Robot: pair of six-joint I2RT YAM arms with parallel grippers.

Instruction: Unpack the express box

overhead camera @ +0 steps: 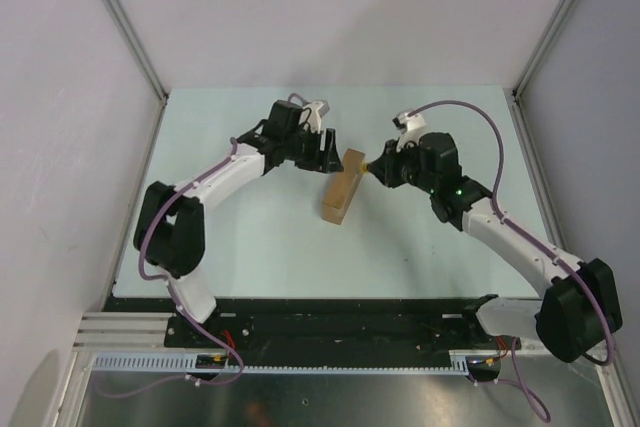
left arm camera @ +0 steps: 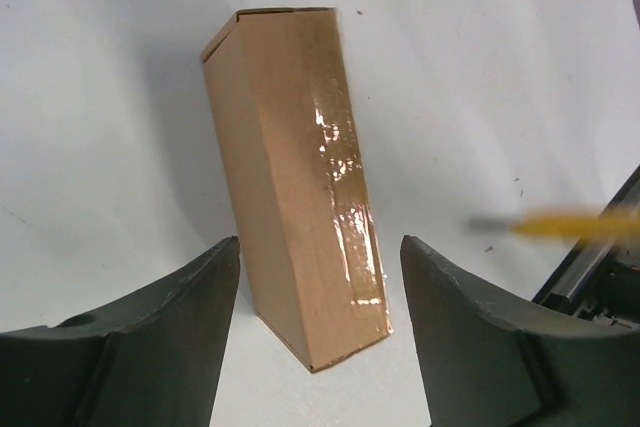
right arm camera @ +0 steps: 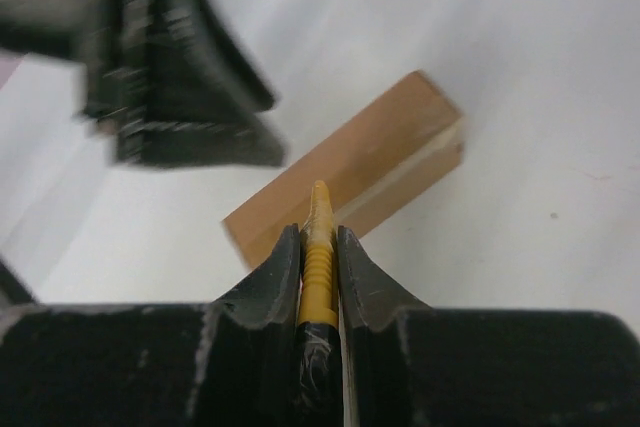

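Observation:
The express box point(overhead camera: 341, 187) is a long brown carton lying closed on the white table, with a glossy tape strip along its top point(left arm camera: 340, 177). My left gripper point(overhead camera: 325, 152) is open, its fingers point(left arm camera: 165, 332) raised beside the box's far half without touching it. My right gripper point(overhead camera: 381, 169) is shut on the yellow-and-black utility knife point(right arm camera: 318, 252). The knife tip points at the box's far end point(right arm camera: 350, 172) and is close to it; it also shows in the left wrist view point(left arm camera: 570, 224). The white tube is out of view.
Metal frame posts point(overhead camera: 125, 32) and grey side walls border the table. The table's front edge with a black rail point(overhead camera: 330, 312) lies near the arm bases.

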